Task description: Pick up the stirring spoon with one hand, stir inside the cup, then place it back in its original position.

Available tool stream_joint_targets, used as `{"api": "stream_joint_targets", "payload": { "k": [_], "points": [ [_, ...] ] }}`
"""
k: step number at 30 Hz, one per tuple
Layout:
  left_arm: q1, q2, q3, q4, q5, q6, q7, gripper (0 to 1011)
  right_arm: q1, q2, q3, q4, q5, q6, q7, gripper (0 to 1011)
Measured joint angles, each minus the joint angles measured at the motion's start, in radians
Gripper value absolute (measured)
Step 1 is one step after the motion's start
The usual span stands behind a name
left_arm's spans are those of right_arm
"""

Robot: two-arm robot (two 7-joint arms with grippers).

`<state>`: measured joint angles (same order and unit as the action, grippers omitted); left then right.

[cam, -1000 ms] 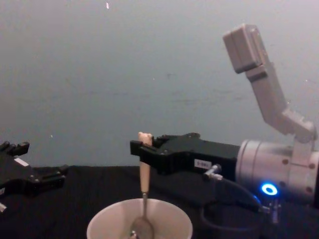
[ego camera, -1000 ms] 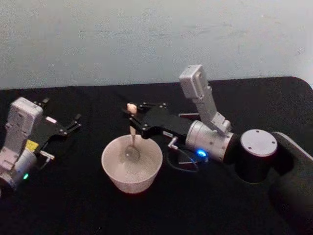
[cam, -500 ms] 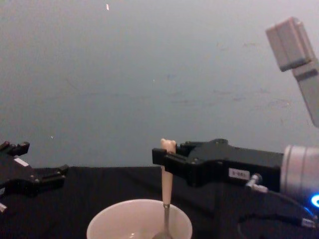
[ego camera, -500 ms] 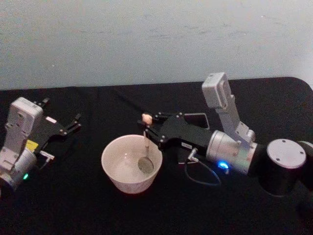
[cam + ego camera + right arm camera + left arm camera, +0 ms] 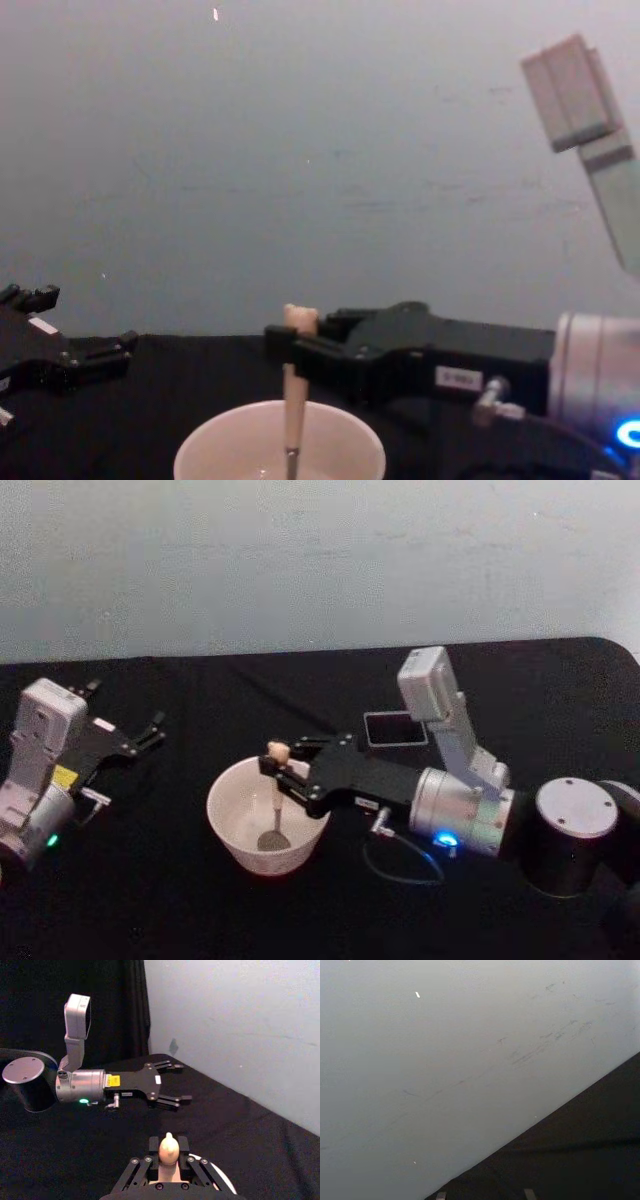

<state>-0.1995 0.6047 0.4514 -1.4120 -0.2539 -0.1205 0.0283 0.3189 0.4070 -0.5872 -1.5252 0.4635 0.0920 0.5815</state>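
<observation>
Right claw (image 5: pixel 279 763) reaches in over the cup (image 5: pixel 216 798), pinching the stirring spoon (image 5: pixel 275 805) just under its bear head. The spoon hangs close to upright, with its bowl end down inside the cup, toward the near side. In the chest view we see the stem drop past the rim. The cup stands on the black counter (image 5: pixel 150 900), about mid work area. Left claw (image 5: pixel 152 730) is parked far to the left, fingers spread, holding nothing, well apart from the cup.

Our reading: the pick-up is done and stirring is the step in hand. We cannot tell from this moment how many turns have been made. Left to do: finish the stir, lift the spoon clear of the rim, carry it back and let go. A dark square holder (image 5: pixel 395 728) sits behind the right arm. It is likely the spoon's home, though we cannot confirm that.
</observation>
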Motion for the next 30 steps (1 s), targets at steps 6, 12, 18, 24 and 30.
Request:
{"api": "stream_joint_targets", "payload": {
  "k": [6,12,18,24,30],
  "points": [
    [0.0,0.0,0.0,0.0,0.0,0.0,0.0,1001,0.031,-0.04,-0.032,0.043,-0.017,0.0,-0.012,214],
    [0.0,0.0,0.0,0.0,0.0,0.0,0.0,1001,0.079,-0.096,-0.049,0.111,-0.043,-0.016,-0.036,214],
    [0.0,0.0,0.0,0.0,0.0,0.0,0.0,1001,0.114,-0.133,-0.04,0.17,-0.063,-0.031,-0.064,214],
    [0.0,0.0,0.0,0.0,0.0,0.0,0.0,1001,0.127,-0.142,-0.017,0.2,-0.074,-0.035,-0.083,214],
    [0.0,0.0,0.0,0.0,0.0,0.0,0.0,1001,0.112,-0.116,0.014,0.181,-0.072,-0.03,-0.084,214]
  ]
}}
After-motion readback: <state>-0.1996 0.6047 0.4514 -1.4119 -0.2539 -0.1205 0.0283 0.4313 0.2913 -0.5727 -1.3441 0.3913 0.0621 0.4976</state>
